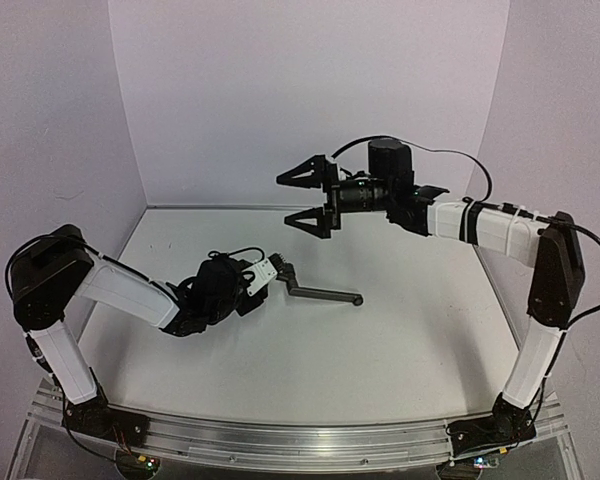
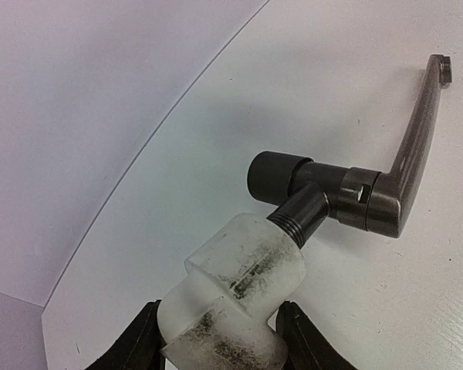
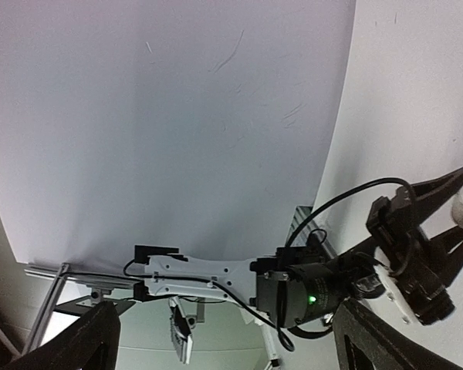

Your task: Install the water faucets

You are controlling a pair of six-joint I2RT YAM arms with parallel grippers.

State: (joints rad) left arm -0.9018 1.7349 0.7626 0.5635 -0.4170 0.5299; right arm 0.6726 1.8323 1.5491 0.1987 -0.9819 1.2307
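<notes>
Left wrist view: the left gripper pinches a frosted, dirt-smudged white plastic fitting, a cylinder with a blocky end. It sits on the threaded stub of the dark brushed-metal faucet, whose slim lever reaches toward the upper right. In the top view both sit centre-left, low over the matte white table. The right gripper hangs spread wide before pale lilac walls.

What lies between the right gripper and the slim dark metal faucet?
Nothing: in the top external view only bare white table shows between the right gripper and the slim dark metal faucet.
</notes>
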